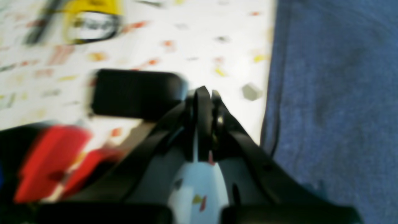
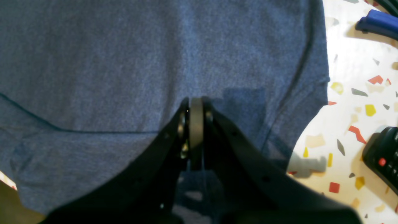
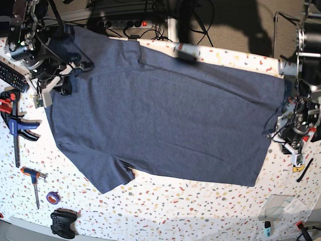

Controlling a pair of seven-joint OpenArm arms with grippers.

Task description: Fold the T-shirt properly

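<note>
Fingers both clenched, empty: right over T-shirt; left beside its edge.

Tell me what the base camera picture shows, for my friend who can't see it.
A big blue-grey T-shirt lies with its far side folded over, plain side up, on a speckled white table. A robot arm is at each side edge, and small tools and a game controller sit near the bottom left.

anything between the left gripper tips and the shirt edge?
Only bare speckled tabletop separates the shut left gripper from the T-shirt hem, per the left wrist view.
</note>
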